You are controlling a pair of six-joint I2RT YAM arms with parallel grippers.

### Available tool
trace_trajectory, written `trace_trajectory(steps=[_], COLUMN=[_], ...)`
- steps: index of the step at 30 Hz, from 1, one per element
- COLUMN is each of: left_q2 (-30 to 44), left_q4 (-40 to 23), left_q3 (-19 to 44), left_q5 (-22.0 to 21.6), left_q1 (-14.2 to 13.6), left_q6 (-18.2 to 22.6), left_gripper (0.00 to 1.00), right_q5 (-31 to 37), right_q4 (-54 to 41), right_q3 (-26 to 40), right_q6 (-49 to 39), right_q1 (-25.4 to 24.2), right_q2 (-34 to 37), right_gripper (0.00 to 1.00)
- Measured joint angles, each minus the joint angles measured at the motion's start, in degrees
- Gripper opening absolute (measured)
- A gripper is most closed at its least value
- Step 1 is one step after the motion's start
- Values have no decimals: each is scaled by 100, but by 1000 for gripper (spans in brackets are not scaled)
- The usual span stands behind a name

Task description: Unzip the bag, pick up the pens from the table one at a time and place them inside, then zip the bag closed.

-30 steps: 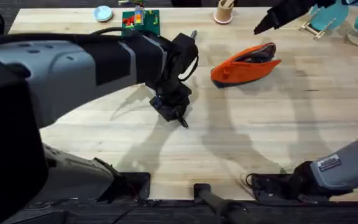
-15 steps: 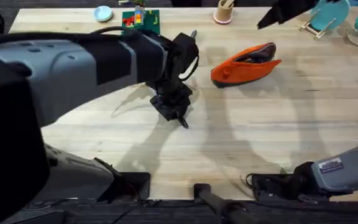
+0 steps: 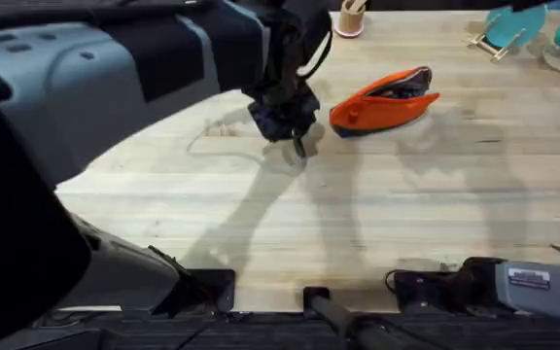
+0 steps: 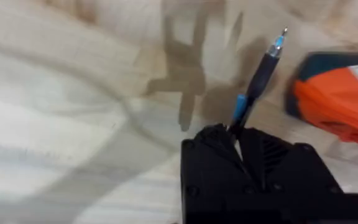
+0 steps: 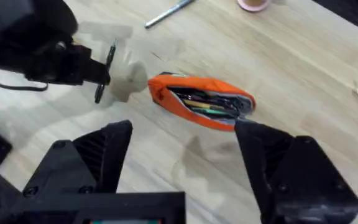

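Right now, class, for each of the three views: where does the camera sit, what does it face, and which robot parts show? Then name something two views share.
Overhead: fixed above the arm bases, looking down and forward over the table; the left arm looms large, its gripper holding a pen beside the bag.
Left wrist: on the left arm, facing the tabletop; its black fingers pinch the pen.
Right wrist: on the right arm, raised, looking down; its open fingers frame the unzipped bag.
Shared: all three show the bag.
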Motion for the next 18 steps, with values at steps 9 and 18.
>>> trace_trajectory(steps=[9, 18], left_q2=[0, 0], left_q4=[682, 1790], left_q3=[399, 783], left_q5=[-93, 152], left_q1=[0, 0], left_q6=[1401, 3124], left_gripper=[42, 42], right_q5=[124, 254], right_q4=[558, 611], right_q3=[-1518, -2077], right_q6=[150, 215], right_q1=[-271, -273], right_q2=[-1097, -1609], right_gripper=[996, 996])
